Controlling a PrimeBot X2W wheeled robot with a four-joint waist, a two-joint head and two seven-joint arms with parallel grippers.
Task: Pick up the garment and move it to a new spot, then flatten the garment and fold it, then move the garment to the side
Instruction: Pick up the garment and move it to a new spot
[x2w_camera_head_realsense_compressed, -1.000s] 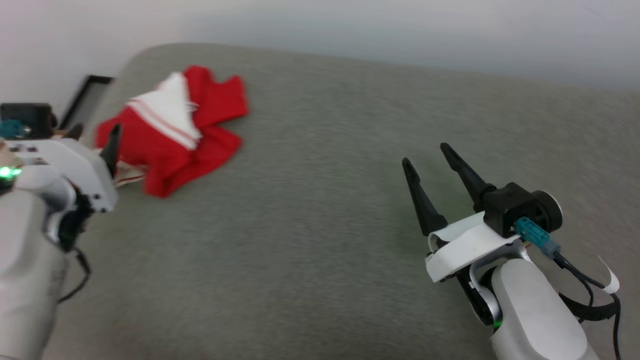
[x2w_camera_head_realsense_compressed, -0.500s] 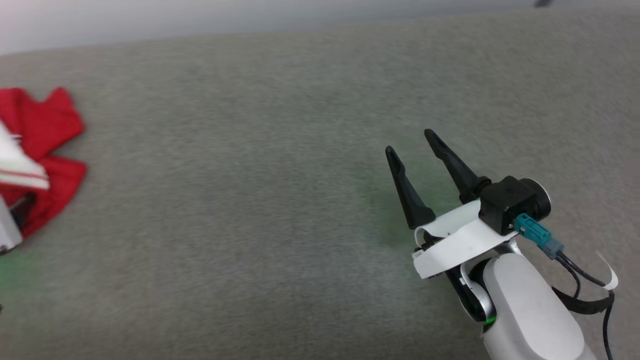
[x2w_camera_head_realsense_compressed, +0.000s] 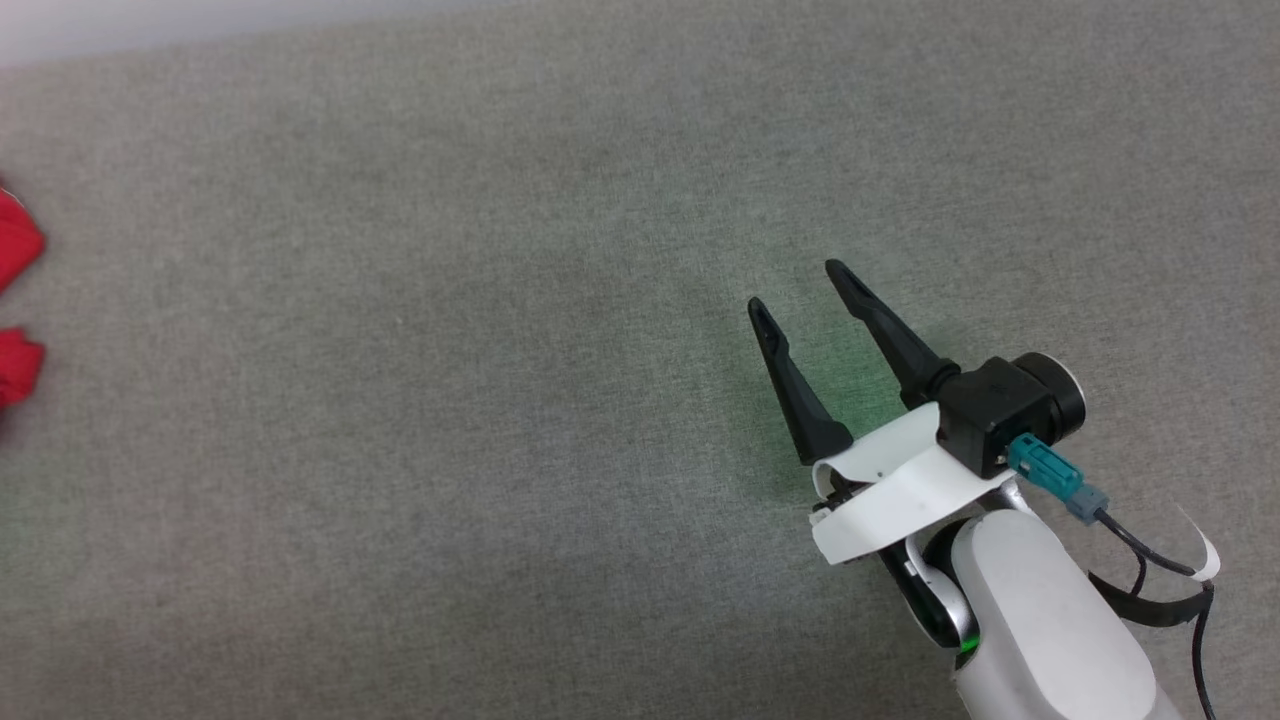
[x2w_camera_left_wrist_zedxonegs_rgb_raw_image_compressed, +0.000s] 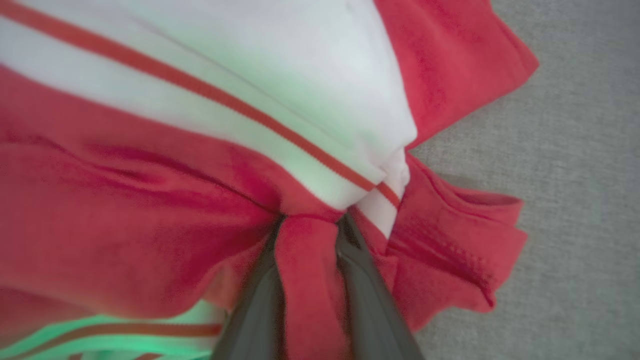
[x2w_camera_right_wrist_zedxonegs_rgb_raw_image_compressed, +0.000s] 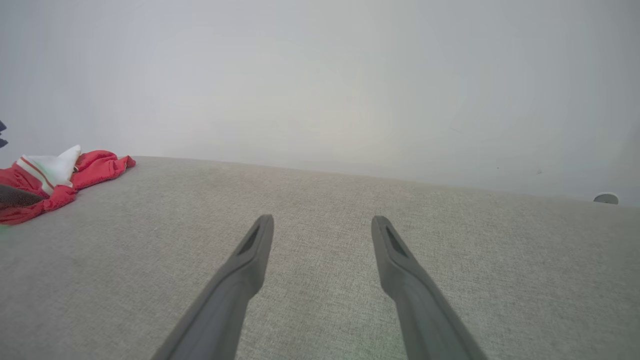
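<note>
The garment (x2w_camera_left_wrist_zedxonegs_rgb_raw_image_compressed: 150, 200) is a crumpled red shirt with a white, red-striped sleeve. In the left wrist view my left gripper (x2w_camera_left_wrist_zedxonegs_rgb_raw_image_compressed: 310, 220) has its two dark fingers shut on a fold of its red cloth. The head view catches just two red bits of the garment (x2w_camera_head_realsense_compressed: 15, 240) at the far left edge. In the right wrist view the garment (x2w_camera_right_wrist_zedxonegs_rgb_raw_image_compressed: 60, 180) lies at the far left of the grey surface, with a dark finger (x2w_camera_right_wrist_zedxonegs_rgb_raw_image_compressed: 15, 196) at it. My right gripper (x2w_camera_head_realsense_compressed: 797, 287) stands open over bare grey surface, far to the right of the garment, with nothing between its fingers (x2w_camera_right_wrist_zedxonegs_rgb_raw_image_compressed: 250, 260).
The grey fabric surface (x2w_camera_head_realsense_compressed: 500, 400) stretches wide between the garment and my right gripper. A pale wall (x2w_camera_right_wrist_zedxonegs_rgb_raw_image_compressed: 320, 75) rises behind its far edge. A small white round thing (x2w_camera_right_wrist_zedxonegs_rgb_raw_image_compressed: 606, 198) sits at the far right edge.
The head camera has swung right, so the garment has slid to the picture's left edge. My left gripper has left the head view. The right gripper stays open.
</note>
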